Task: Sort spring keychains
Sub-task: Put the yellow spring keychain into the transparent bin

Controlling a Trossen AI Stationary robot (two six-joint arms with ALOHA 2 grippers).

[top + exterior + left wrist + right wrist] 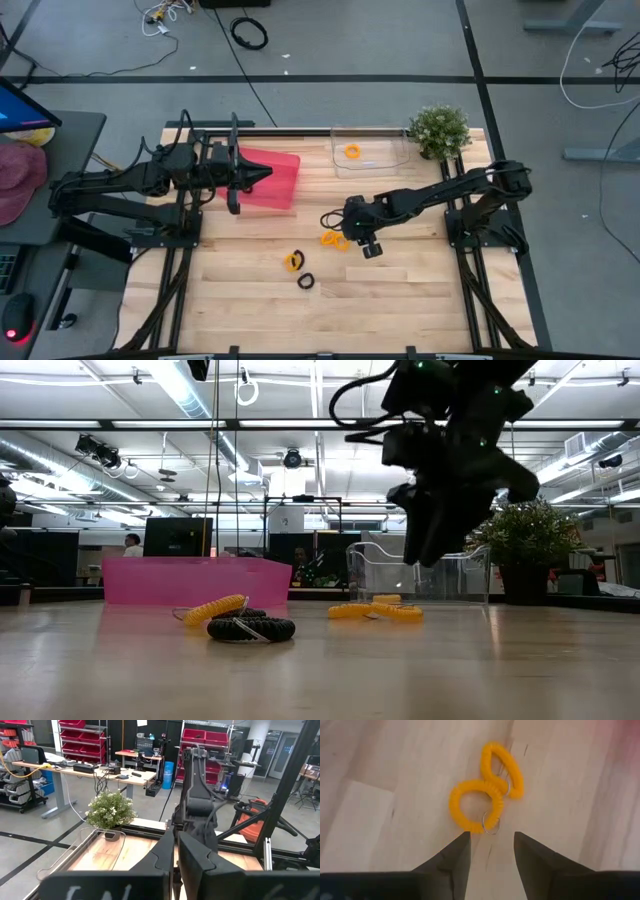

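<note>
- Nearest the front edge of the table (400,300) lies a black spring keychain (306,281), a small dark coiled loop lying flat.
- Just behind it sits an orange spring keychain (292,262), a ridged coil that curves up off the wood in the low view.
- Toward the middle of the table two orange spring keychains (485,790) lie touching: tight, bright coils bent into open loops, each with a small metal split ring where they meet.
- The right gripper (367,246) hangs just above the table beside this pair, its dark fingers (451,862) held moderately apart with nothing between them.
- Near the back edge a clear bin (395,160) holds one more orange keychain (352,152); to its left stands a pink bin (285,195).
- The left gripper (262,175) hovers over the pink bin, its fingers closed to a narrow slit and empty.
- A potted plant (439,130) stands at the back right corner.
</note>
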